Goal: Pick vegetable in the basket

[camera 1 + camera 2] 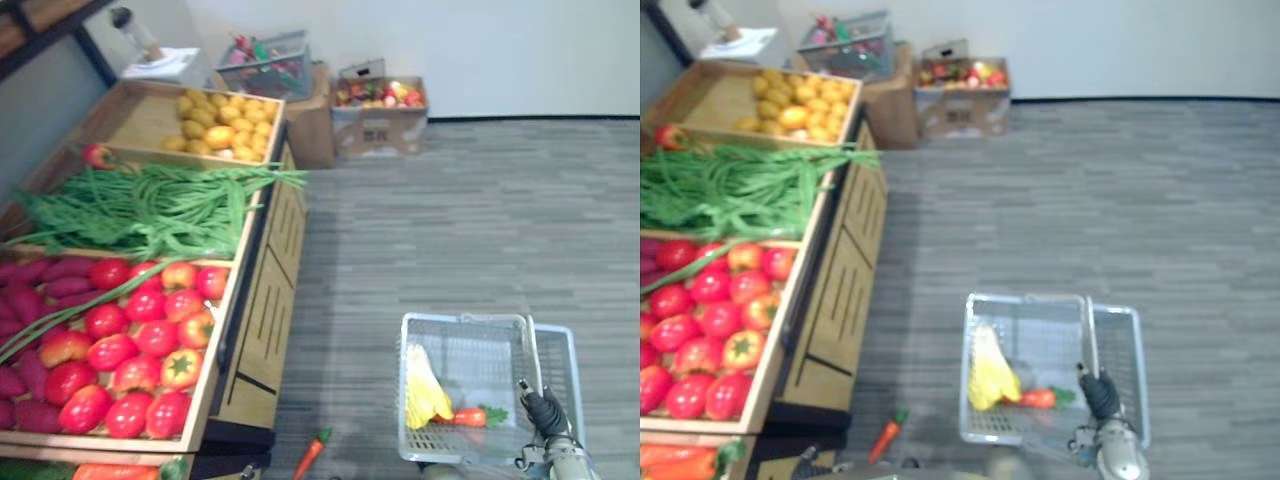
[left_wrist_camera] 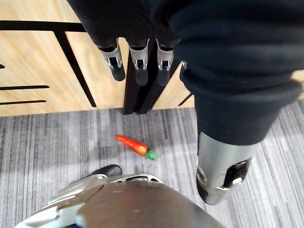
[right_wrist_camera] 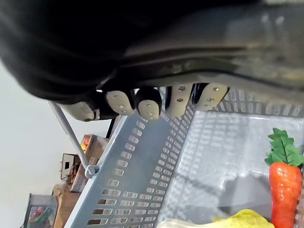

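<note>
Carrot (image 1: 470, 417): lies flat along the near wall of the grey basket (image 1: 465, 318), long axis parallel to that wall, leafy top toward the handle (image 1: 535, 355) side, tip just beside a yellow vegetable (image 1: 425, 392). Left eye view: grey striped carpet (image 1: 450, 230) open all round the basket, white wall (image 1: 500, 50) far off, wooden produce stand (image 1: 262, 300) well apart to the left, a second carrot (image 1: 311, 453) loose by its foot. Left wrist view: left hand (image 2: 140, 59) empty, fingers straight, above the second carrot, leaves turned away from the stand. Right wrist view: right hand (image 3: 147, 102) curled round the handle over the basket's rim.
</note>
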{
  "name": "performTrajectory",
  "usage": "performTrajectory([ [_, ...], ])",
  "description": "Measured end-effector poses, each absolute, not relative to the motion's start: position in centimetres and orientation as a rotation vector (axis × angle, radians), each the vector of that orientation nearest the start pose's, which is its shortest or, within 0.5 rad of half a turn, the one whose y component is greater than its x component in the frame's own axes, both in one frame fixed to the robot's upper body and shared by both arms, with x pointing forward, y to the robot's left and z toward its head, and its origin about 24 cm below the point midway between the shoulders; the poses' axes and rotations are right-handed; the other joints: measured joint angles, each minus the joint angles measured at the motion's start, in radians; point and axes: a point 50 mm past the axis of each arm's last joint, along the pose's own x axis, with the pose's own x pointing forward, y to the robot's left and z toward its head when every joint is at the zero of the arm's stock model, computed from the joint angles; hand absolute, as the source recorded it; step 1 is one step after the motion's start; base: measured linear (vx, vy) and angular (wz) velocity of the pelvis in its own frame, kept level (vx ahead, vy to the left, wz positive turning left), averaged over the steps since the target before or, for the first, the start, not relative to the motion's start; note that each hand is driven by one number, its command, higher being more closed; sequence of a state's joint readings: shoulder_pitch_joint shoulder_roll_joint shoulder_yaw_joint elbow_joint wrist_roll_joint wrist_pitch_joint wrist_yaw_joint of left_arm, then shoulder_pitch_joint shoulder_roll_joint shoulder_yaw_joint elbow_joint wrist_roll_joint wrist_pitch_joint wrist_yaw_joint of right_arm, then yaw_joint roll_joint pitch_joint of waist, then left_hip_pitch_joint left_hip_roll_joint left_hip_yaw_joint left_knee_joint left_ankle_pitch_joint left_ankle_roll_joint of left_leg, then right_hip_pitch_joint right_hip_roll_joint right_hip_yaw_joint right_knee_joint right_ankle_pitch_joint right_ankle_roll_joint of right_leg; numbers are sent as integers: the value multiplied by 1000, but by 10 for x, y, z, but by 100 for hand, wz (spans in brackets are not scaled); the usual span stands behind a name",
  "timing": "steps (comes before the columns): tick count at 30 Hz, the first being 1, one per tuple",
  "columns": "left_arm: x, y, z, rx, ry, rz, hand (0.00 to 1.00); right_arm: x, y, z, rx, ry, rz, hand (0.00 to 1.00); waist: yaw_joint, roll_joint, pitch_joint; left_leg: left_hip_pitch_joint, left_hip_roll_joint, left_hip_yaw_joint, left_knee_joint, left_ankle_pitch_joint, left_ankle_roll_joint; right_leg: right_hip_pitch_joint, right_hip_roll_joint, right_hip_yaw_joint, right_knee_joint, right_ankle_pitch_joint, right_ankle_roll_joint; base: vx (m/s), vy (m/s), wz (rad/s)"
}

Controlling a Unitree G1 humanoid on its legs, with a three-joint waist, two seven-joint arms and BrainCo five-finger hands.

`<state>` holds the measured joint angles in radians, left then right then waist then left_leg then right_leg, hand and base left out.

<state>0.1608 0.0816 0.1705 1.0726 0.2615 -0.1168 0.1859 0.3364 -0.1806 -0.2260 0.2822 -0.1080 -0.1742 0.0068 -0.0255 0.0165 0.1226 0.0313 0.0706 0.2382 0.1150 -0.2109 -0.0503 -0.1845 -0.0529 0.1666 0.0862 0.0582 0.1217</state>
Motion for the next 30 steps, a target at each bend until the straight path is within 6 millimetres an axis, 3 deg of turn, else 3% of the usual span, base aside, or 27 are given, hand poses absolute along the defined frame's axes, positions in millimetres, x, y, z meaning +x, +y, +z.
performTrajectory([
  [2,70,214,-160,323,1086,218,0,139,-260,-58,-291,456,-254,100,-1,-7,12,25,4,-2,6,4,0,-8,7,-31,55,-4,-5,-15,-41,-37],
  [4,74,216,-159,329,1065,213,0,140,-260,-59,-286,454,-265,100,-1,-21,10,23,7,0,26,4,1,-21,-8,-75,91,-24,-32,-80,-61,-4],
  [5,76,223,-157,345,1055,217,0,137,-257,-61,-272,460,-278,100,-4,-52,10,22,-9,3,26,1,6,-24,-40,-131,115,-101,-69,-95,-45,16],
  [8,73,228,-156,334,1065,235,0,126,-256,-64,-233,477,-329,100,1,-72,-1,9,-2,0,31,-6,10,-37,-53,-179,132,-107,-52,-101,-51,12],
  [11,58,227,-159,286,1103,263,0,122,-255,-58,-233,458,-312,100,5,-56,-11,5,27,44,26,-8,-5,-28,-28,-191,44,-72,-33,-28,-53,-35],
  [14,44,230,-161,253,1150,311,0,116,-251,-61,-199,477,-280,100,12,-49,-19,20,70,120,31,-24,-34,29,22,-157,-106,35,-52,50,-66,-85],
  [16,42,229,-162,206,1150,358,0,110,-252,-69,-169,509,-283,100,9,-31,-20,52,111,160,64,-46,-67,71,59,-153,-160,65,-71,120,-91,-60],
  [20,51,224,-162,178,1127,379,0,94,-251,-92,-115,607,-319,100,5,-18,-22,28,154,128,222,-44,-65,128,82,-151,-179,55,-85,107,-92,-14],
  [23,55,218,-162,180,1120,383,0,84,-253,-110,-104,712,-355,100,11,-4,-25,-19,156,92,295,-19,-55,137,68,-147,-191,49,-93,70,-23,5],
  [26,63,211,-162,176,1104,373,0,76,-253,-126,-100,823,-401,100,18,17,-21,-38,114,29,286,-13,-51,137,36,-156,-191,53,-88,30,68,20],
  [30,67,207,-164,182,1111,348,0,68,-250,-141,-74,920,-464,100,30,35,-27,30,76,-4,66,-19,-51,138,24,-183,-194,69,-65,-32,134,19],
])
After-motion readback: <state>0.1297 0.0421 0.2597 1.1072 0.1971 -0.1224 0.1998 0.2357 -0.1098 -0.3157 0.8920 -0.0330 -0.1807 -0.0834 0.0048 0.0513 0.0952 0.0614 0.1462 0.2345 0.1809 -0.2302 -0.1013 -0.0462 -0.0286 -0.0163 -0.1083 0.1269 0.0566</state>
